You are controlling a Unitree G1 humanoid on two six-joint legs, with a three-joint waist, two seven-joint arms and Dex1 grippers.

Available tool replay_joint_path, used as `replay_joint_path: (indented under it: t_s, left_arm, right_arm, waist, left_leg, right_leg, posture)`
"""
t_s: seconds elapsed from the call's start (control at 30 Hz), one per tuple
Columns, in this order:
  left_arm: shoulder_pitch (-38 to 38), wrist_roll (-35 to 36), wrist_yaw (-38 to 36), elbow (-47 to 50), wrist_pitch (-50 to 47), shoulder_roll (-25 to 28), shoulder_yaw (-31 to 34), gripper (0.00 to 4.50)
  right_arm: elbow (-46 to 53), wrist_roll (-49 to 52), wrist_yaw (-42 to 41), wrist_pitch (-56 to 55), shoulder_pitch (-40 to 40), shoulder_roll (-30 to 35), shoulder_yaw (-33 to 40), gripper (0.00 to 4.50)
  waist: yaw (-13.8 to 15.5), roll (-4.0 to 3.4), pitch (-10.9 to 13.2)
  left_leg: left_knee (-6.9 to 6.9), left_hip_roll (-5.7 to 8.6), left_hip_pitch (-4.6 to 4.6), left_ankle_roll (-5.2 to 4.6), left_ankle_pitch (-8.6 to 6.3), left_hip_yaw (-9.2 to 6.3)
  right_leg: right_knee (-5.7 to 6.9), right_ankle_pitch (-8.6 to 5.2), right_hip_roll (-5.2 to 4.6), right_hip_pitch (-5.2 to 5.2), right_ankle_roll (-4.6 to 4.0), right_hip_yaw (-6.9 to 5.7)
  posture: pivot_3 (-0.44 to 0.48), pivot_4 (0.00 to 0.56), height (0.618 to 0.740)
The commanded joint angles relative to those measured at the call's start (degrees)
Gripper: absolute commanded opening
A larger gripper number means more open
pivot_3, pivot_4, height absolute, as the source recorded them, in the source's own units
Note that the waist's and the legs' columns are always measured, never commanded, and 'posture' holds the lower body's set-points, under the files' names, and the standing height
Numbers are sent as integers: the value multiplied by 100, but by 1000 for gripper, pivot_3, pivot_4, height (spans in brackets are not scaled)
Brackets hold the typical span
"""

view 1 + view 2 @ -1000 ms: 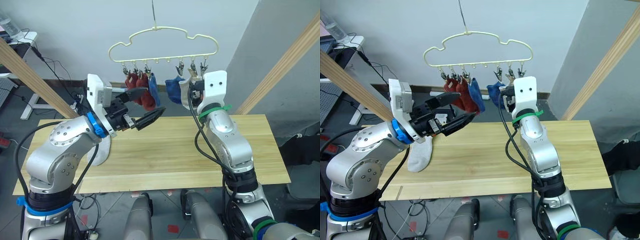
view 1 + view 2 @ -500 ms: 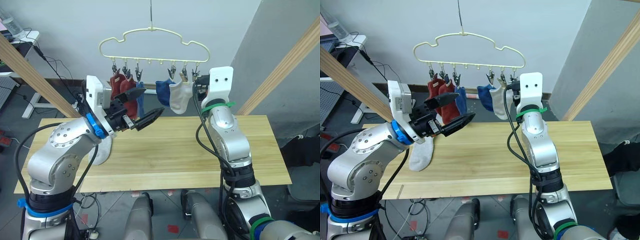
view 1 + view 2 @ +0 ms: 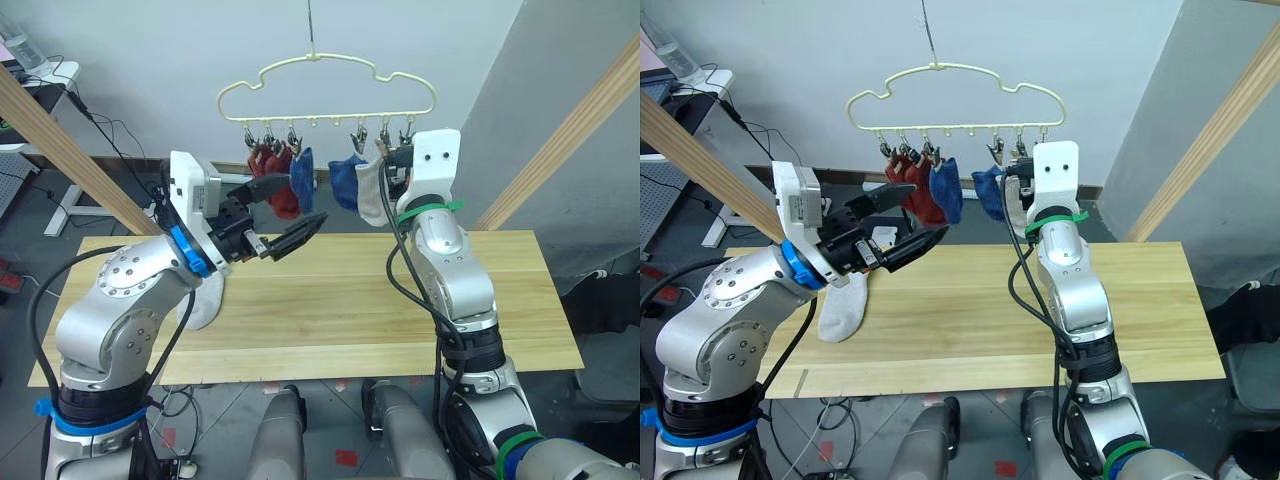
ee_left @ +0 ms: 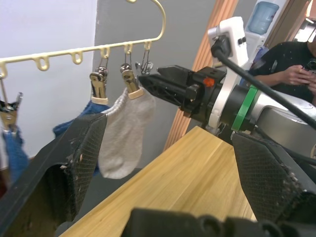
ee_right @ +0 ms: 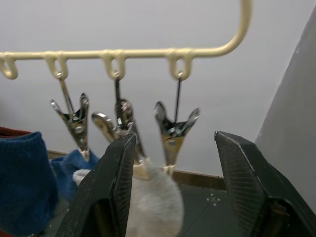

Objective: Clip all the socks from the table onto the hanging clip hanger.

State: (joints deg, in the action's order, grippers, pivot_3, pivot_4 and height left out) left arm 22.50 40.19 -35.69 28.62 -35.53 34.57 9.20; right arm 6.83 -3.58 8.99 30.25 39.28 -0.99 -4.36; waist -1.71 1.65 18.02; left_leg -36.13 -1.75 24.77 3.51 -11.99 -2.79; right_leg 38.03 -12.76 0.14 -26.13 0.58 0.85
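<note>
The pale-yellow clip hanger (image 3: 328, 85) hangs above the far edge of the table (image 3: 400, 300). Two rust-red socks (image 3: 270, 175), two blue socks (image 3: 345, 182) and one grey sock (image 4: 126, 131) hang from its clips. The last clip (image 5: 173, 131) at the right end hangs beside the grey sock's cuff. My right gripper (image 3: 393, 168) is open at that end, its fingers (image 5: 116, 192) on either side of the end clips, holding nothing. My left gripper (image 3: 290, 212) is open and empty, just below the red socks. A second grey sock (image 3: 845, 305) lies on the table, partly hidden by my left arm.
Slanted wooden poles stand at the left (image 3: 60, 150) and right (image 3: 570, 130) of the table. A person (image 4: 296, 64) sits behind, to the right. A desk with cables (image 3: 40, 90) is at the far left.
My right gripper has stayed part open, and the grey sock still hangs from its clip. The hanger swung left and has come back right. My left gripper has hardly moved.
</note>
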Motion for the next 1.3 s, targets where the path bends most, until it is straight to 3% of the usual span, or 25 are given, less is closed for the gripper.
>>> replay_joint_path:
  t_s: [0.03, 1.07, 1.17, 1.3]
  left_arm:
    - [-23, 8, -32, 123, 119, -13, 16, 4500]
    - [91, 23, 80, 162, 42, -101, -85, 4500]
    - [105, 18, 96, 170, 32, -114, -95, 4500]
    - [112, 29, 125, 181, 27, -116, -109, 4500]
  right_arm:
    - [-47, -94, 11, -246, 222, 50, 109, 2641]
    - [-854, -78, 286, -550, 706, -274, 496, 2641]
    - [-869, -88, 302, -600, 729, -281, 525, 2025]
    - [-902, -89, 303, -629, 772, -298, 543, 596]
  waist:
    - [0, 0, 0]
    - [2, 0, 0]
    - [2, 0, 0]
    - [2, 0, 0]
  left_leg:
    - [0, 0, 0, 0, 0, 0]
    - [0, 1, 0, 0, 0, 0]
    - [0, 1, 0, 0, 0, -1]
    - [-1, 1, 0, 0, 0, 0]
  right_leg:
    - [0, 0, 0, 0, 0, 0]
    - [1, 2, -2, 0, -4, -1]
    - [2, 9, -2, 0, -16, -1]
    - [2, 9, -2, 0, -15, -1]
  posture:
    - [40, 324, 740]
    - [46, 320, 740]
    - [47, 317, 740]
    - [47, 316, 740]
